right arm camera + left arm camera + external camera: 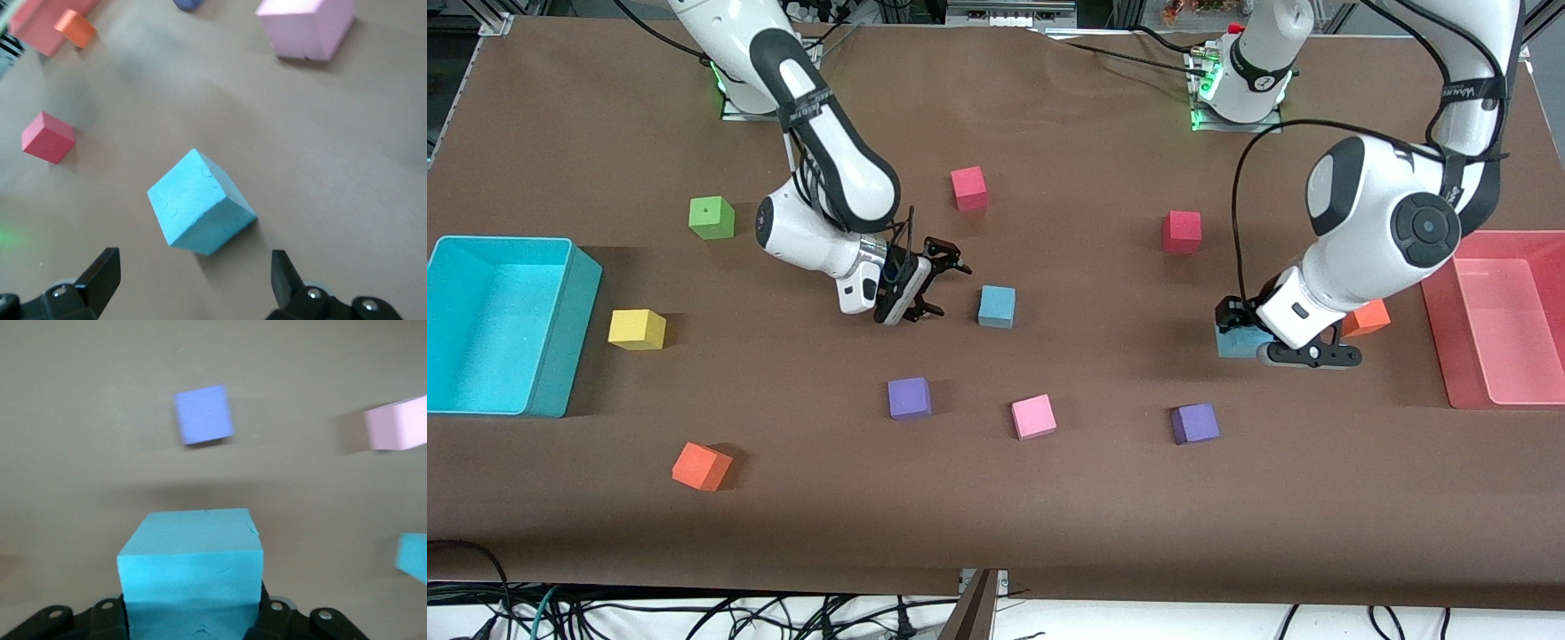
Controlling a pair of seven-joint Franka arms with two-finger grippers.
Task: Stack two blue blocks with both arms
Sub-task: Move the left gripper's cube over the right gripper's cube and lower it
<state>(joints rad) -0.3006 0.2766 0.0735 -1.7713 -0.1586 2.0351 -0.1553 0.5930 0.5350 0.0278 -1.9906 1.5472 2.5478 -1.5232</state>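
- Two blue blocks are seen, one on the brown table (1049, 133) and one held above it.
- One blue block (1234, 342) is pinched between the jaws of the left gripper (1303, 354), toward the left arm's end, just beside an orange cube (1368, 316).
- The second blue block (996, 307) is left free mid-table, resting flat.
- The right gripper (938, 283) is hung just beside it, jaws spread wide and nothing held.
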